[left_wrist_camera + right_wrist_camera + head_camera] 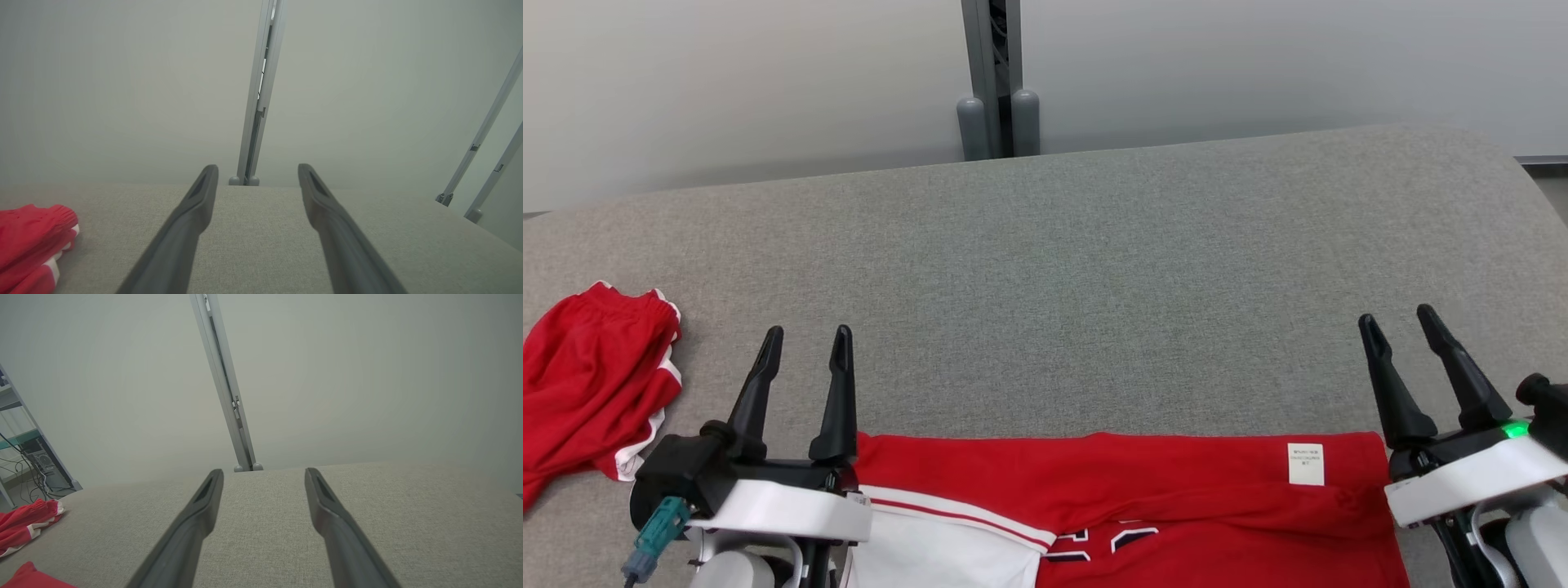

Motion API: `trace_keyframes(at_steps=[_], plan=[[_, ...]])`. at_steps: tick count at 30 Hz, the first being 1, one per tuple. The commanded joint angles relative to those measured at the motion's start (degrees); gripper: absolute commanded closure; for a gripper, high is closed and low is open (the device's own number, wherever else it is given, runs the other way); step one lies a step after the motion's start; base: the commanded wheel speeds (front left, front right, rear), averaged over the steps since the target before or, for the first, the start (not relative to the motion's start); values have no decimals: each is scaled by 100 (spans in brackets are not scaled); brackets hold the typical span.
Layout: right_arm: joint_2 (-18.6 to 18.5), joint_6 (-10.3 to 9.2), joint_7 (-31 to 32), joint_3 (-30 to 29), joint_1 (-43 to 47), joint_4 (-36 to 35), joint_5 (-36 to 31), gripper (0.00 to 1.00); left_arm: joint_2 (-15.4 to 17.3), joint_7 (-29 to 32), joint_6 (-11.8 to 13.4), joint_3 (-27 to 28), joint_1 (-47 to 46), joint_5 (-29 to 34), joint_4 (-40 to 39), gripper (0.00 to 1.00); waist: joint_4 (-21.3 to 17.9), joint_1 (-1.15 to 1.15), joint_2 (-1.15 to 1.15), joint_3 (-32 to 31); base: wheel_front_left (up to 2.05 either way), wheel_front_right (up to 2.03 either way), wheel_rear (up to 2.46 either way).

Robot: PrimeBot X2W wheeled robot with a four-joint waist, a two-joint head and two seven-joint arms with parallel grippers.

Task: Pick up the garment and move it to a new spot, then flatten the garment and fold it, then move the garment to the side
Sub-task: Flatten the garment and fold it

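The garment (pixel 1143 498) is a red jersey with white trim, dark numbers and a small white label. It lies flat along the near edge of the grey table (pixel 1078 294), between my two arms. My left gripper (pixel 805 333) hovers at its left end, open and empty, its fingers pointing away over bare cloth. At the garment's right end my right gripper (pixel 1398 315) is open too, holding nothing. The left wrist view has my left gripper (pixel 258 168) over bare table. Past my right gripper (pixel 264 472), a red corner of the garment (pixel 28 576) peeks in at the lower left.
A second red garment with white trim (pixel 592 384) lies crumpled at the table's left edge, also seen as red cloth (pixel 28 241) and as a small red heap (pixel 24 524). A grey post (pixel 996 82) stands against the pale wall behind the table.
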Motion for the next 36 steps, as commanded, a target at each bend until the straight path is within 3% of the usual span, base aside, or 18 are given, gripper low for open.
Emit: trace_keyframes(at_steps=[1,8,15,27,36], plan=[[70,1,-4,-54,125,-55,-112,0,-143,-26,-64,177,88,151,-90,0,-6,0,0,6,0,0,0],[261,1,-4,-23,310,-29,-224,0,-591,-26,-440,804,330,682,-186,0,-48,0,0,19,0,0,0],[262,1,-5,-70,511,195,84,0,-675,-27,-711,1029,265,869,-71,0,-48,0,0,10,0,0,0],[378,1,-5,95,1017,932,820,0,-688,-27,-833,1021,288,844,85,0,-133,0,0,81,0,0,0],[563,1,-6,49,881,1531,1273,0,-688,-27,-885,1070,177,970,118,0,-191,0,0,239,0,0,0]])
